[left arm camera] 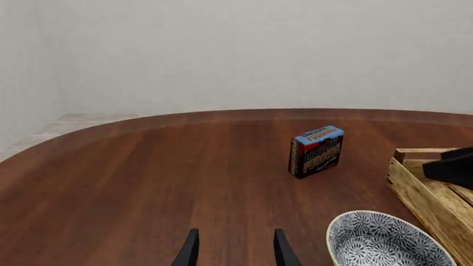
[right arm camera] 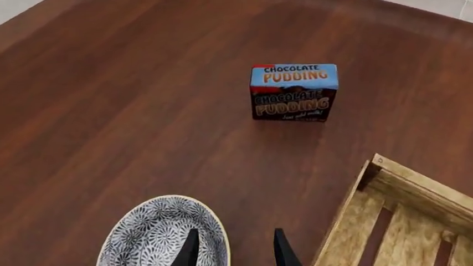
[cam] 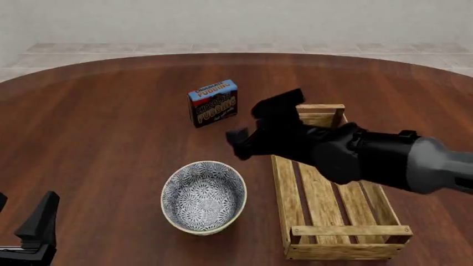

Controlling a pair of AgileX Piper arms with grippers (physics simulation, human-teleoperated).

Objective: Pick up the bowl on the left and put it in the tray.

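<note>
Right now the right tool (right arm camera: 232, 249) is hovering released and empty above the gap between the bowl (cam: 203, 197) and the tray (cam: 336, 213), while the bowl is sitting on the table (cam: 96, 138) just left of the tray, near the front edge. If it is descending there, one finger (right arm camera: 190, 249) is likely catching the bowl's right rim and tipping it, or shoving it against the slats. Meanwhile the left tool (left arm camera: 232, 252), parted and empty at the near-left corner, is risking a clash if both are reaching in.
</note>
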